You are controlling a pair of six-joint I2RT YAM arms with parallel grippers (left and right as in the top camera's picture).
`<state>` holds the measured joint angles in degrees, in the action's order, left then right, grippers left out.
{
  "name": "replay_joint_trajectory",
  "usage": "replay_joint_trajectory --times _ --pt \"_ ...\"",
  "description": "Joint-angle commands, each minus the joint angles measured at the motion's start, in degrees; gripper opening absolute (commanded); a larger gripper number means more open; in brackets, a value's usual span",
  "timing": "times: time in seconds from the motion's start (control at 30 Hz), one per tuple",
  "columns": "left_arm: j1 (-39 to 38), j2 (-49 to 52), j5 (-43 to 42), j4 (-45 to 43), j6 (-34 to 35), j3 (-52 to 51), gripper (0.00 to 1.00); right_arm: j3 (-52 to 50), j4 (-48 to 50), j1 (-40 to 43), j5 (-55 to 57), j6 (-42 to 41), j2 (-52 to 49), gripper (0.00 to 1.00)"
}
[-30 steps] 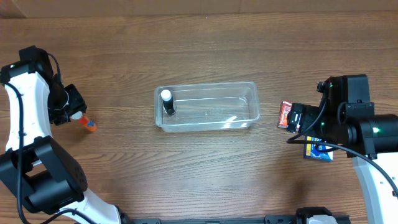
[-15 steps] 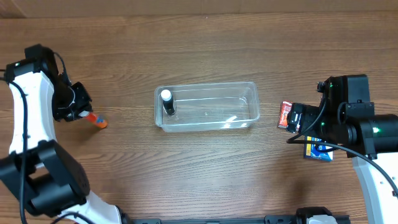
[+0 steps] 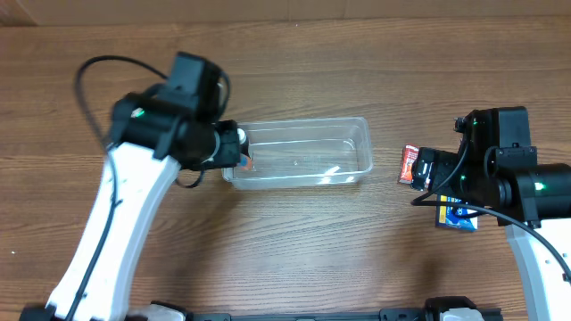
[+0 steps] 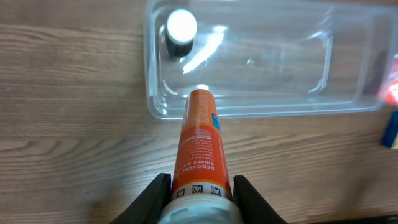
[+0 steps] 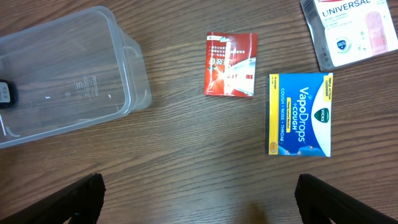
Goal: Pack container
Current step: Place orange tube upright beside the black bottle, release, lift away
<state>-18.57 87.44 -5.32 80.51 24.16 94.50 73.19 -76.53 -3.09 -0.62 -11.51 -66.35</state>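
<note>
1. The left gripper (image 4: 199, 190) has its jaws clamped on the capped end of an orange tube (image 4: 200, 140), one jaw on each side. Held by that end, the long body sticks out ahead of the jaws and can go in first.
2. The tube's nose sits over the near wall at the left end of the container (image 4: 267, 112). From the wrist view I cannot tell how high it hangs above the floor of the tub.
3. The container lies in the middle of the table (image 3: 285, 250), long side across, between the two arms. A small dark bottle with a white cap (image 4: 181, 30) stands upright in its left end, close to where the tube is pointing, so I'd judge the release needs care not to knock it.
4. The right gripper (image 5: 202, 202) hovers with its jaws wide apart and nothing between them.
5. Below it, to the right of the container and well clear of it, lie a red sachet (image 5: 231, 64), a blue VapoDrops box (image 5: 300, 114) and a white box (image 5: 348, 28). They look like the next things to pack.
</note>
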Motion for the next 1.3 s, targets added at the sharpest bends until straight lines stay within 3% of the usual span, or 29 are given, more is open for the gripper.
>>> replay_joint_trajectory --times 0.0,0.43,0.73,0.8,0.93,1.17,1.2,1.27 --pt "-1.1 6.2 4.4 0.1 1.6 1.0 0.04 1.1 -0.1 -0.2 0.5 0.4 0.0 1.00" --pt "-1.0 20.7 7.2 -5.7 1.1 0.9 0.04 1.0 -0.1 -0.2 0.5 0.4 0.0 1.00" --pt "-1.0 21.3 7.2 -7.0 1.2 0.4 0.05 1.1 -0.1 -0.2 0.5 0.4 0.0 1.00" --pt "-1.0 21.3 7.0 -6.6 1.2 0.4 0.54 1.1 -0.1 -0.2 0.5 0.4 0.0 1.00" --pt "-1.0 21.3 6.9 -5.6 1.1 0.4 0.63 1.0 -0.1 -0.2 0.5 0.4 0.0 1.00" --pt "-0.8 16.8 9.6 -2.3 -0.4 6.6 0.64 1.0 -0.1 -0.2 0.5 0.4 0.0 1.00" --pt "-0.7 15.1 10.2 -1.7 -0.4 8.1 0.67 1.0 -0.1 -0.2 0.5 0.4 0.0 1.00" --pt "0.3 10.3 10.3 -1.7 -2.4 9.8 0.85 1.1 -0.3 -0.2 0.6 0.4 0.1 1.00"
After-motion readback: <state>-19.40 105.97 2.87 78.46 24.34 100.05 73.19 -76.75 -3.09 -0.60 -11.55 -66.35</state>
